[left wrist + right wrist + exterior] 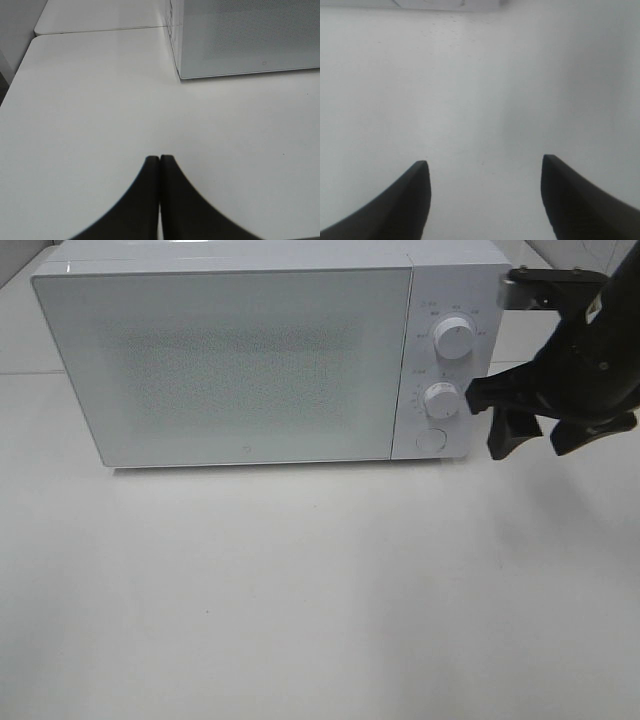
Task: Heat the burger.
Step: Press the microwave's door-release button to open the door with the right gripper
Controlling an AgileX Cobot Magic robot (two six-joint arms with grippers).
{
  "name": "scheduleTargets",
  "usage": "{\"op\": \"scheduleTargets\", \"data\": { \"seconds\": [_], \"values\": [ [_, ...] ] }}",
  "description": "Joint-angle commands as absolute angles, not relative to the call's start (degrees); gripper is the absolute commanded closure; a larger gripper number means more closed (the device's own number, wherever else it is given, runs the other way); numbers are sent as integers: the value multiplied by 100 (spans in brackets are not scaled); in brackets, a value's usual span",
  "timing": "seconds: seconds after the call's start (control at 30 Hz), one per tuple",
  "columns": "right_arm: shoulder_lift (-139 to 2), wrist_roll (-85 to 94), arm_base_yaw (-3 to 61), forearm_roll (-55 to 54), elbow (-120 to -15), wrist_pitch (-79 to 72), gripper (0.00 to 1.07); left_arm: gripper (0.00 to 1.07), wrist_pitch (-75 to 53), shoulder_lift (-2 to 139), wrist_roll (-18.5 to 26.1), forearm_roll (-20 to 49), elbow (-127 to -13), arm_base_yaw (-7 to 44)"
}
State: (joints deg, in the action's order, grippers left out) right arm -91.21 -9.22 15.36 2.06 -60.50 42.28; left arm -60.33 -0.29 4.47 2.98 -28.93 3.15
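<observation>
Microwave (250, 360) across upper frame in ext. high view, door shut and frosted. Burger not seen in any view; prob. inside, can't confirm. On panel, upper right: upper knob (455, 337), lower knob (441, 400), button (430, 440) beneath. R gripper (532, 445) at right edge, just beside lower knob, jaws apart, empty.

L wrist view: L gripper (160, 161) pressed together on nothing, over bare table (90, 100), microwave corner ahead.

R wrist view: fingers (410, 200) wide apart, nothing between, only white surface ahead, no knob in shot.

Step, as judged: draw R gripper back from microwave, away from knobs. To do well: keep jaws clear of knobs, back off w/o shoving microwave, stay off button.
</observation>
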Motion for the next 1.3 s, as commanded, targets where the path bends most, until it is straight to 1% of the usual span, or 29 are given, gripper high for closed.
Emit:
{"op": "scheduleTargets", "data": {
  "seconds": [0.03, 0.07, 0.17, 0.2, 0.27, 0.33, 0.4, 0.43, 0.5, 0.53, 0.67, 0.7, 0.73, 0.83, 0.87, 0.9, 0.97, 1.0, 1.03, 1.2, 1.23, 1.27, 1.3],
  "values": [
    [-9007, -888, 985, 0, -6091, 4715, 48, 106, -5964, -57, 447, 315, -2888, 309],
    [-8898, -888, 814, 0, -6091, 4893, 48, 106, -5964, -57, 447, 315, -2888, 309],
    [-8806, -888, 751, 0, -6091, 4968, 48, 106, -5964, -57, 447, 315, -2888, 309],
    [-8577, -945, 688, 0, -6091, 5036, 48, 106, -5964, -57, 447, 315, -2888, 309],
    [-8428, -963, 688, 0, -6091, 5088, 48, 106, -5964, -57, 447, 315, -2888, 309],
    [-7844, -957, 699, 34, -6091, 5483, 48, 106, -5964, -57, 447, 315, -2888, 309],
    [-7689, -957, 699, 52, -6085, 5632, 48, 106, -5964, -57, 447, 315, -2888, 309],
    [-7363, -951, 699, 86, -6033, 5844, 48, 106, -5964, -57, 447, 315, -2888, 309],
    [-7219, -951, 699, 103, -5976, 5890, 48, 106, -5964, -57, 447, 315, -2888, 309],
    [-6835, -951, 699, 120, -5770, 5890, 48, 106, -5964, -57, 447, 321, -2888, 309],
    [-6291, -951, 699, 120, -5386, 5924, 48, 106, -5964, -57, 447, 321, -2888, 309],
    [-5913, -940, 699, 126, -5117, 6033, 48, 106, -5964, -57, 447, 321, -2888, 309],
    [-5913, -940, 699, 126, -5117, 6033, 48, 106, -5964, -57, 447, 321, -2888, 309],
    [-5254, -911, 699, 212, -4544, 6251, 48, 106, -5964, -57, 447, 321, -2888, 309],
    [-5254, -911, 699, 212, -4544, 6251, 48, 106, -5964, -57, 447, 321, -2888, 309],
    [-4882, -900, 699, 332, -4269, 6274, 48, 106, -5964, -57, 447, 321, -2888, 309],
    [-4693, -900, 699, 418, -4120, 6274, 48, 106, -5964, -57, 447, 321, -2888, 309],
    [-4343, -917, 699, 550, -3845, 6274, 48, 106, -5964, -57, 453, 321, -2888, 309],
    [-4343, -917, 699, 550, -3845, 6274, 48, 106, -5964, -57, 453, 321, -2888, 309],
    [-3260, -905, 699, 607, -3243, 6268, 48, 106, -5964, -57, 453, 321, -2888, 309],
    [-3260, -905, 699, 607, -3243, 6268, 48, 106, -5964, -57, 453, 321, -2888, 309],
    [-2853, -865, 699, 602, -3065, 6234, 48, 106, -5964, -57, 453, 321, -2888, 309],
    [-2853, -865, 699, 602, -3065, 6234, 48, 106, -5964, -57, 453, 321, -2888, 309]
  ]
}}
